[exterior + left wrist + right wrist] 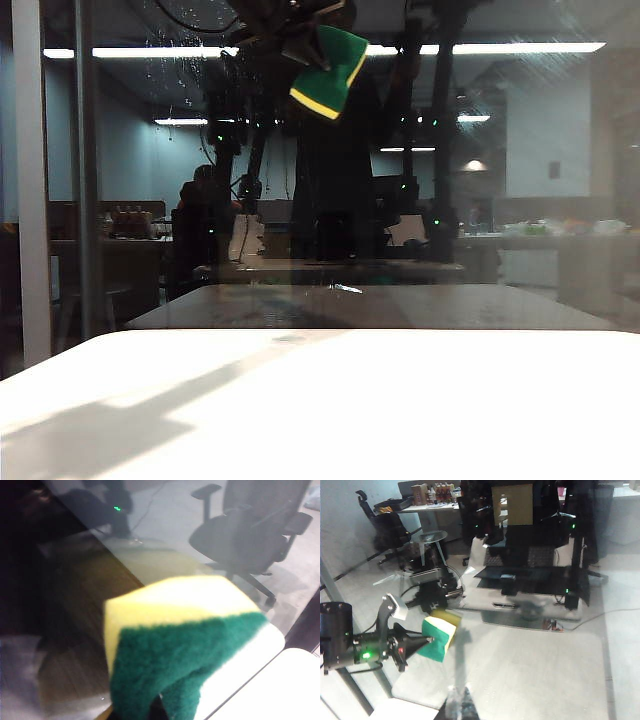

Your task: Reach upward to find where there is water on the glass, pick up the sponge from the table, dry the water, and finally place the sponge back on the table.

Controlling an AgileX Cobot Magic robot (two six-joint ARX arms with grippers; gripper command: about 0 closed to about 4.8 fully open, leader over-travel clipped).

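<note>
The glass [520, 200] fills the exterior view, with a pale frame bar [30, 180] upright at its left edge. The white tabletop [400, 410] below it lies bare, its rounded far edge running along the pane; room to move is open across its whole width.

My left jaws [312, 40] are high against the pane, near its top centre, closed on the sponge [330, 72]. The sponge's long axis is tilted, yellow edge lowest and pointing down-left, green scouring face toward the camera. In the left wrist view the sponge [185, 645] is bent over in the grip.

Water [175, 70]: thin streaks and droplets, up left of the sponge, apart from it.

My right jaws [459, 705] are out of the exterior view; they are shut.
</note>
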